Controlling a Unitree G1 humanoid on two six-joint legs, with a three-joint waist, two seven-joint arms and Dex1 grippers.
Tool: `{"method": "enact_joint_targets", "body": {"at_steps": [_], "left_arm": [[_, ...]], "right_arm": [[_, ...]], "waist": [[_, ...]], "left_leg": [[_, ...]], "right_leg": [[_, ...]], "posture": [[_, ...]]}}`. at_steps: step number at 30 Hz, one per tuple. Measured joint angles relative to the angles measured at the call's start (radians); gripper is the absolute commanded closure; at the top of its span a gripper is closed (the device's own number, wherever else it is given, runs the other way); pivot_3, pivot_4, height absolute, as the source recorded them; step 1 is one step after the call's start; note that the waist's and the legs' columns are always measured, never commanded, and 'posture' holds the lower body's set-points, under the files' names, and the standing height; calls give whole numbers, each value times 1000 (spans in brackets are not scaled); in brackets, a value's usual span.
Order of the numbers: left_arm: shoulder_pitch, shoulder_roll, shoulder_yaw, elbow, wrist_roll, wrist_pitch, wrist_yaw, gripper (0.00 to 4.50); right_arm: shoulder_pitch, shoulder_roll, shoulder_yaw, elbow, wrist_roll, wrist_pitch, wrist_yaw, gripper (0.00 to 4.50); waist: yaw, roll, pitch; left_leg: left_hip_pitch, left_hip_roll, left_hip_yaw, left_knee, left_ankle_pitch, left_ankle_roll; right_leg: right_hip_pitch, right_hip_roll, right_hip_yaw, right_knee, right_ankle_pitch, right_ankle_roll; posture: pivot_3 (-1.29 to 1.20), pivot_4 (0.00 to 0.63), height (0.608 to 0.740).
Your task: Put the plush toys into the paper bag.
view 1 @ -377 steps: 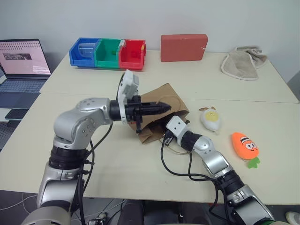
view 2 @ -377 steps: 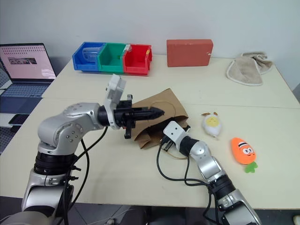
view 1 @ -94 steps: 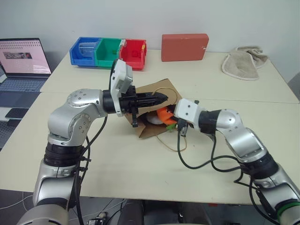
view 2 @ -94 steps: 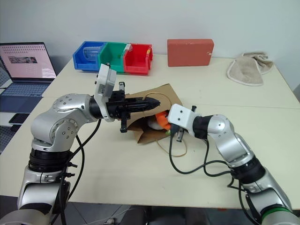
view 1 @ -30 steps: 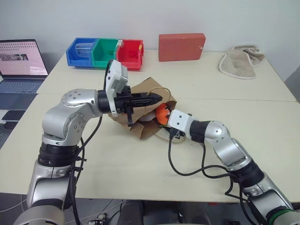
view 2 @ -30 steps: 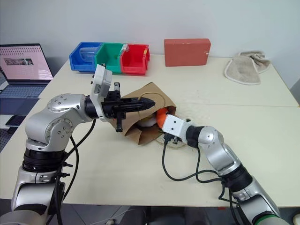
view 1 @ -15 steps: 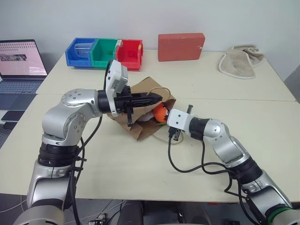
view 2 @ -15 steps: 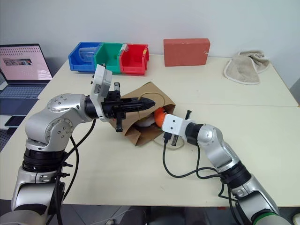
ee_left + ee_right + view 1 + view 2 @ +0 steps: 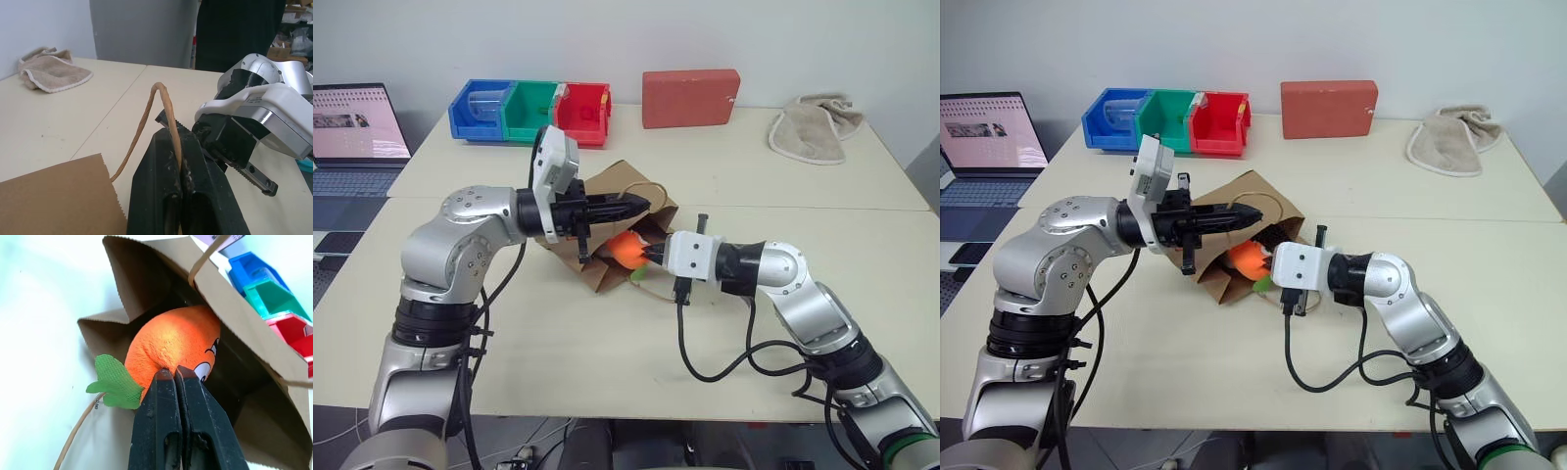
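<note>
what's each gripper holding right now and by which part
The left gripper is shut on the paper bag's loop handle. The right gripper pinches the orange carrot by its rounded end, beside the green leaves.

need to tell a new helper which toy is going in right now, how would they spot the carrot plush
Start at the brown paper bag lying open in the middle of the near table, its handle pinched by the left gripper. At its mouth sits the carrot plush, with the right gripper shut on it. It is bright orange with green mesh leaves and a cartoon eye.
</note>
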Motion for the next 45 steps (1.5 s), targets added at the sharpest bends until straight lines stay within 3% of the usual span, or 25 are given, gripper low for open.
{"method": "enact_joint_targets", "body": {"at_steps": [10, 17, 29, 32, 40, 45], "left_arm": [[0, 7, 0, -8, -9, 12, -7, 4500], [0, 15, 9, -17, -13, 22, -7, 4500], [0, 16, 10, -19, -19, 26, -7, 4500], [0, 16, 10, -19, -20, 26, -7, 4500], [0, 15, 10, -19, -20, 26, 1, 4500], [0, 9, 10, -19, -19, 25, 8, 4500]], "right_arm": [[-17, 138, -12, 93, -36, 100, -132, 4481], [-40, 140, -64, 165, -50, 102, -229, 4481], [-40, 194, -18, 286, -104, 84, -303, 4481], [-40, 189, -12, 295, -114, 78, -291, 3847], [-43, 100, 7, 269, -135, 56, -218, 1009], [-44, 62, -12, 196, -101, 62, -147, 1009]], "waist": [[0, 0, 0], [0, 0, 0], [-5, 0, 0], [-5, 0, 0], [-5, 0, 0], [-5, 0, 0]], "left_leg": [[0, 0, 0, 0, 0, 0], [0, 0, 0, -1, 0, 0], [0, 0, 0, -1, 0, 0], [0, 0, 0, -1, 0, 0], [0, 0, 0, -1, 0, 0], [-1, 0, 0, -1, 0, 0]], "right_leg": [[0, 0, 0, 0, 0, 0], [0, 0, 0, 0, 0, -1], [-1, 0, 0, 0, 0, -1], [-1, 0, 0, 0, 0, -1], [-1, 0, 0, 0, 0, 0], [-1, 0, 0, 0, 0, 0]], "posture": [[0, 150, 740], [0, 150, 740], [0, 150, 740], [0, 150, 740], [0, 150, 740], [0, 150, 740]]}}
